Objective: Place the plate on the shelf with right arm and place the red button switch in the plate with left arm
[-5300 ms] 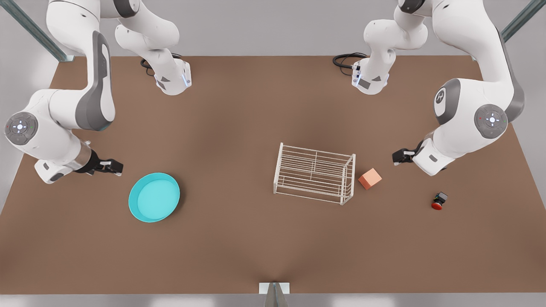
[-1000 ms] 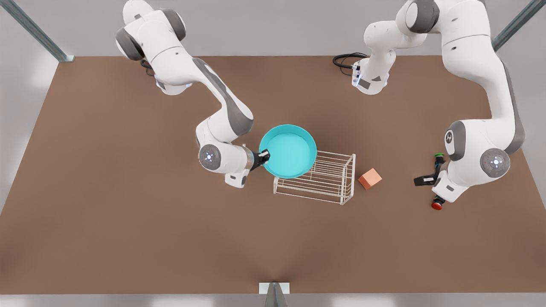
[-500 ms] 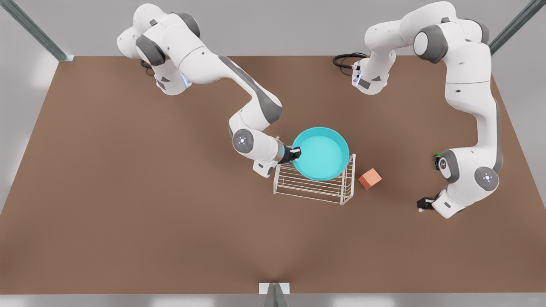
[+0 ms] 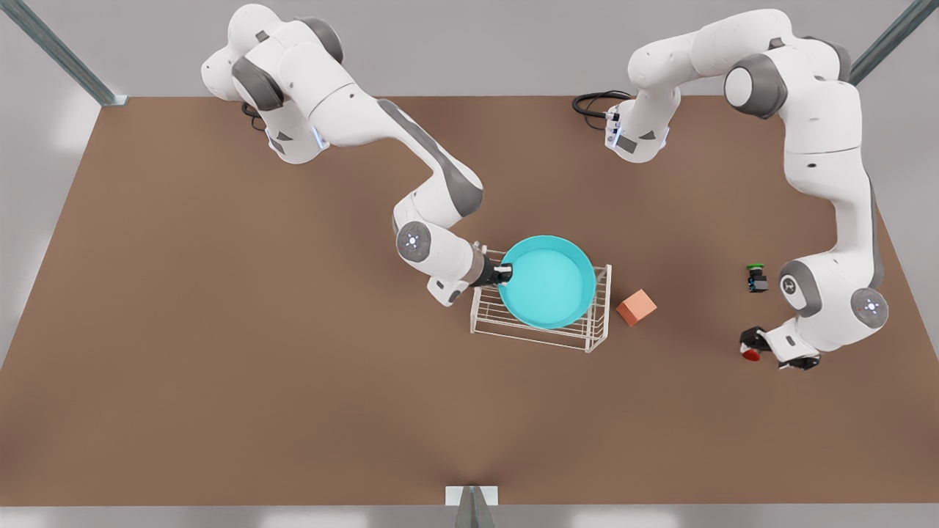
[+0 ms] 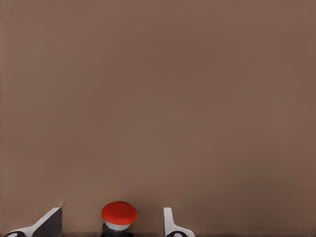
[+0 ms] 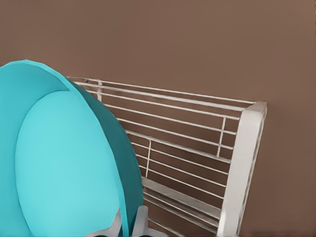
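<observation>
right hand [image 4: 505,274] grips plate [image 4: 546,282] (over shelf [image 4: 598,323]) | left hand [image 5: 112,222] open astride red button switch [image 5: 119,215]

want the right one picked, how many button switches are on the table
2. The red switch lies on the table at the front view's right, between the open left gripper's fingers. The green switch stands farther back, apart from it.

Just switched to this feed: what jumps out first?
The turquoise plate sits over the white shelf at mid-table, its rim pinched by the right gripper. At the front view's right, the left gripper has its jaws open around the red switch, with a green switch just behind.
</observation>
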Controlling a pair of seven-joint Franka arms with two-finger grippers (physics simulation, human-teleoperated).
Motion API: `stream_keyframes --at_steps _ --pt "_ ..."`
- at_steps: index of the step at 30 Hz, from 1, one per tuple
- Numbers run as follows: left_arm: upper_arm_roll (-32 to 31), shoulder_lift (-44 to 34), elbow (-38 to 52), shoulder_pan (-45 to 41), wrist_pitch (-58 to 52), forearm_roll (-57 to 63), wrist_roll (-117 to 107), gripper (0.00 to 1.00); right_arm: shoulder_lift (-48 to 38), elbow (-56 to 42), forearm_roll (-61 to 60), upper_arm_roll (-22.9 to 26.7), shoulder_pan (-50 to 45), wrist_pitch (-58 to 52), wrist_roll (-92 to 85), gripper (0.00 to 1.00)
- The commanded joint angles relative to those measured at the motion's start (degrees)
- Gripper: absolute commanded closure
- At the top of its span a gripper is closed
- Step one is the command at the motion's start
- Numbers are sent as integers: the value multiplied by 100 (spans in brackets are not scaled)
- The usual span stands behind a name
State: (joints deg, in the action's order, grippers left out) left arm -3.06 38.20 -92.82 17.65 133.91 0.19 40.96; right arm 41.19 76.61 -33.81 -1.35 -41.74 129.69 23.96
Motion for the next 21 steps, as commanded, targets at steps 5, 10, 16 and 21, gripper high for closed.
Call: stream_keyframes --at_steps 5,10,16,21 --pt "7 -295 -860 -42 591 69 -1248 0 -243 -32 -47 3 17 22 522 0" --pt "139 -304 -1186 90 1146 166 -168 0 -1746 -454 1472 275 1176 -2667 -363 0" --pt "130 -128 -1195 178 1339 166 852 0 -2607 844 3724 750 3031 -3997 -2756 0" --pt "139 4 -1168 248 1603 183 1178 0 -2836 1400 3364 741 3444 -3485 -3205 0"
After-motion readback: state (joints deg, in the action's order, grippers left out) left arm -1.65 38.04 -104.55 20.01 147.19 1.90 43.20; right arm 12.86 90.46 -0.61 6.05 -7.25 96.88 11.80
